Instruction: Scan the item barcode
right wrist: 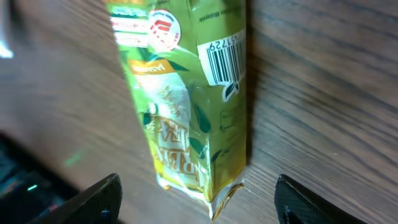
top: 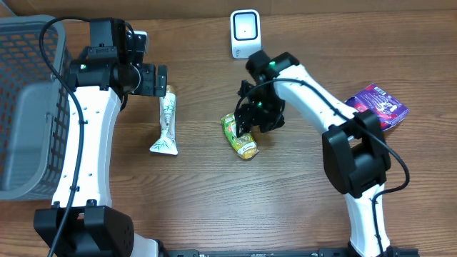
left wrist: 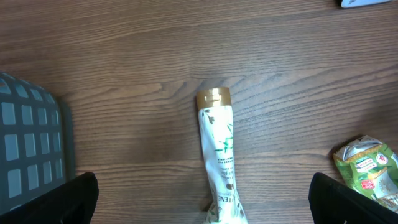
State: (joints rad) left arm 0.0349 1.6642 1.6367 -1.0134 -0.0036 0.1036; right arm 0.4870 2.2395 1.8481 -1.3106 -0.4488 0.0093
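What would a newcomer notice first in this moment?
The green packet lying mid-table draws the eye, with the right gripper open just above it and its barcode facing the wrist camera. Next comes the white tube, lying to the left by the open left gripper. The purple box sits far right and the white scanner stands at the back.

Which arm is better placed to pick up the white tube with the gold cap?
Left. The left gripper hovers open right over the tube, while the right gripper is across at the green packet.
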